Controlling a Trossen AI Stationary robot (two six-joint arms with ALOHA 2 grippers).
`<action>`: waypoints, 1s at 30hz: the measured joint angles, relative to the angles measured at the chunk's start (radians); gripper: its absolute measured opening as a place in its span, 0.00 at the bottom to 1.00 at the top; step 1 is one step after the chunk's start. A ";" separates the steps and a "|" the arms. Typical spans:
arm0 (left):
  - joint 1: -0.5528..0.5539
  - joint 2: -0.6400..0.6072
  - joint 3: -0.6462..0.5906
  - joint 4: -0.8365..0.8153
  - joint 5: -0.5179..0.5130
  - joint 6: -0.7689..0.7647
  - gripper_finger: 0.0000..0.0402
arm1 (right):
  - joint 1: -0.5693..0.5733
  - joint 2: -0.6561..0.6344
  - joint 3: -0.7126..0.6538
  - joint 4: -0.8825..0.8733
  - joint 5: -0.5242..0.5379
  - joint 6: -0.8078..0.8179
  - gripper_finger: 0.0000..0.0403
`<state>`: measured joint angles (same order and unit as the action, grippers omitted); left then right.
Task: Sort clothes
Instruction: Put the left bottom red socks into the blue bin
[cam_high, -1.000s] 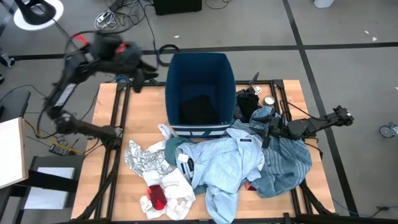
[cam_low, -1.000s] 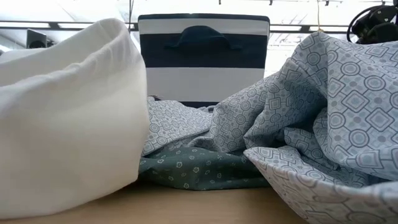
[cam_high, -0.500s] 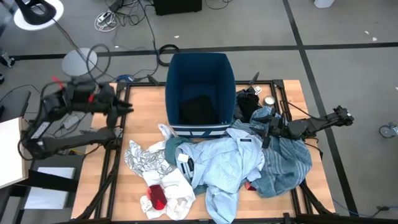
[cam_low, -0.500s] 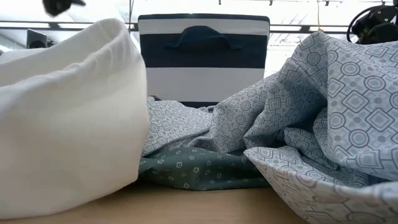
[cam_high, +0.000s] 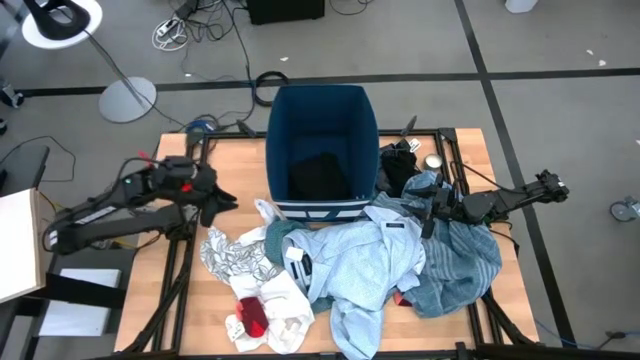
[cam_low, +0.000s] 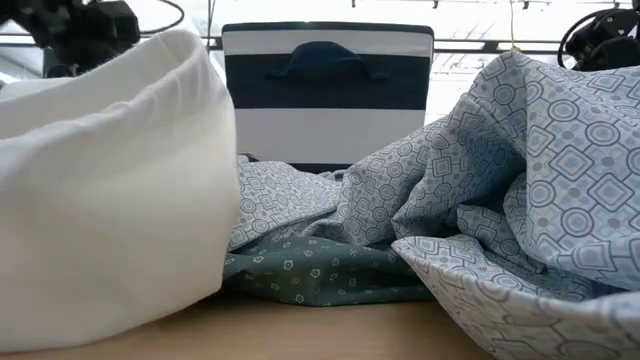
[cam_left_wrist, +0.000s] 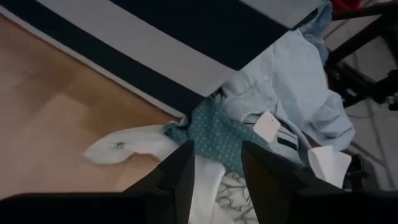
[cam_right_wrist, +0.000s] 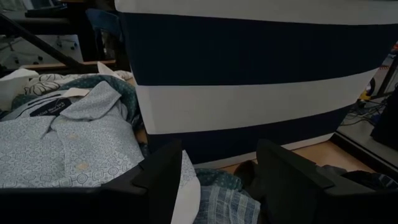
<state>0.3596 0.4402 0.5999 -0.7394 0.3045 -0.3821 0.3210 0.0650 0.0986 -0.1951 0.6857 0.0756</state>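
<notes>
The clothes lie heaped on the table's near half: a light blue shirt (cam_high: 365, 262), a teal striped cloth (cam_high: 462, 265), a green shirt (cam_high: 279, 240), a black-printed white cloth (cam_high: 229, 255), a white cloth (cam_high: 288, 300) and a small red piece (cam_high: 252, 316). A black garment (cam_high: 320, 176) lies inside the dark blue bin (cam_high: 322, 98). My left gripper (cam_high: 222, 203) is open, just left of the bin's near corner, above the white cloth's tip (cam_left_wrist: 118, 146). My right gripper (cam_high: 432, 212) is open over the heap's right side, facing the bin's wall (cam_right_wrist: 249, 56).
Another black cloth (cam_high: 400, 165) and a small round tin (cam_high: 433, 162) lie right of the bin. Bare wood (cam_high: 225, 165) shows left of the bin. In the low view the white cloth (cam_low: 110, 180) and the blue shirt (cam_low: 490, 170) stand before the bin (cam_low: 328, 95).
My left arm has swung down from beyond the table's far-left corner. Its gripper has gone toward the near edge and down, to the bare wood beside the bin's near-left corner, toward the white cloth. The clothes and my right arm have kept still.
</notes>
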 joint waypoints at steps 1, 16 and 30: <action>-0.017 0.001 -0.021 0.037 0.001 -0.017 0.34 | 0.000 0.000 0.000 0.000 0.000 0.000 0.52; -0.383 0.063 -0.090 0.186 -0.122 -0.123 0.34 | 0.000 0.000 0.000 0.000 0.000 0.000 0.52; -0.692 0.263 -0.089 0.290 -0.314 -0.255 0.34 | 0.000 0.000 0.000 0.000 0.000 0.000 0.52</action>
<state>-0.3328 0.7034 0.5106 -0.4494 -0.0093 -0.6374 0.3210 0.0650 0.0986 -0.1951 0.6857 0.0757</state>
